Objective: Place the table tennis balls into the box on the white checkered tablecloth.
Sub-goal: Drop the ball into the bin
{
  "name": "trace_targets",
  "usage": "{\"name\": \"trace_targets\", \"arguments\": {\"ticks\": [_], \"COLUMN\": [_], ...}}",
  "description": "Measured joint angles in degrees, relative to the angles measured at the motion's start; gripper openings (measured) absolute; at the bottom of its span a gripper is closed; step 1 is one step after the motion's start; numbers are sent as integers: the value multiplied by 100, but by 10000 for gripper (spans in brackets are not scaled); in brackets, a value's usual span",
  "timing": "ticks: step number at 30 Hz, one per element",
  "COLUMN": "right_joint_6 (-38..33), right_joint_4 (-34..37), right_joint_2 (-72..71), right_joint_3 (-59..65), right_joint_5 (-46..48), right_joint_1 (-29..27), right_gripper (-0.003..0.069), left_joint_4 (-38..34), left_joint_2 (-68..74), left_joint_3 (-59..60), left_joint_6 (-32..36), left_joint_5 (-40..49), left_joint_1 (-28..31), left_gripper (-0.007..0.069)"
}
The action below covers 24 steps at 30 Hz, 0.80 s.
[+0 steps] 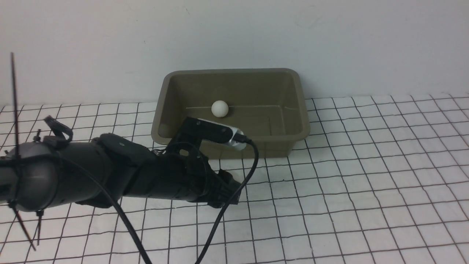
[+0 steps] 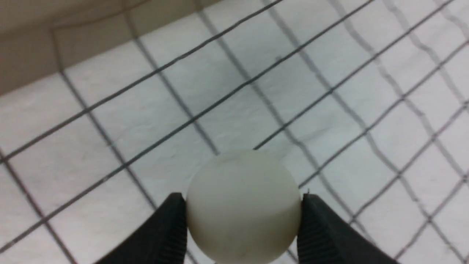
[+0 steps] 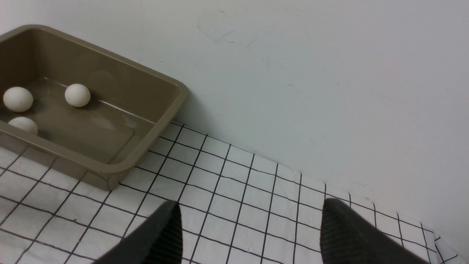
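Note:
In the left wrist view my left gripper is shut on a white table tennis ball, both black fingers pressed to its sides just above the white checkered tablecloth. In the front view the left arm reaches to just in front of the olive box, and its fingers are hidden under the wrist. That view shows one ball in the box. The right wrist view shows three balls inside the box. My right gripper is open and empty, off to the box's side.
The box stands against a plain white wall. The left arm's black cable loops down over the cloth in front of the box. The cloth's edge shows beside the wall in the right wrist view.

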Motion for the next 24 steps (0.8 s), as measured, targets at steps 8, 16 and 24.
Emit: {"name": "trace_targets", "arguments": {"ticks": [8,16,24], "right_joint_6": [0,0,0], "right_joint_4": [0,0,5], "right_joint_2": [0,0,0], "right_joint_3": [0,0,0], "right_joint_5": [0,-68,-128], "right_joint_1": [0,0,0], "right_gripper": [462,462,462], "left_joint_4": [-6,11,-31], "left_joint_2": [-420,262,1199], "left_joint_3": [-295,-980,-2188], "left_joint_6": [966,2229,2588], "left_joint_5": [-1143,-2466,-2557], "left_joint_1": [0,0,0], "left_gripper": [345,345,378]}}
